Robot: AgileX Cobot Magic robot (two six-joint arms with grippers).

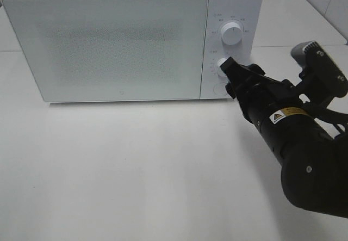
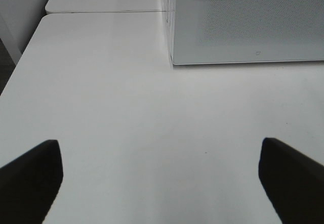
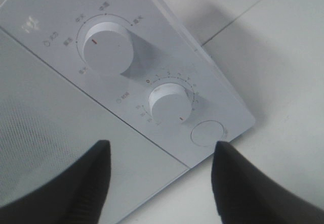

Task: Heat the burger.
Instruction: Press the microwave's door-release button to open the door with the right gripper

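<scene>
The burger is out of view. A white microwave (image 1: 119,39) stands at the back of the table with its door closed. My right gripper (image 1: 228,69) is at the control panel, its tips by the lower knob (image 1: 222,63). In the right wrist view the gripper (image 3: 162,183) is open, its fingers (image 3: 76,183) apart and clear of the lower knob (image 3: 169,102), which lies ahead between them. My left gripper (image 2: 162,183) is open over bare table, facing the microwave's lower front corner (image 2: 174,59), with nothing between its fingers.
Above the lower knob sits a larger upper knob (image 1: 232,33) (image 3: 107,46), and below it a round button (image 3: 207,133). The white table (image 1: 136,170) stretches in front of the microwave. A seam between tabletops (image 2: 101,11) runs behind.
</scene>
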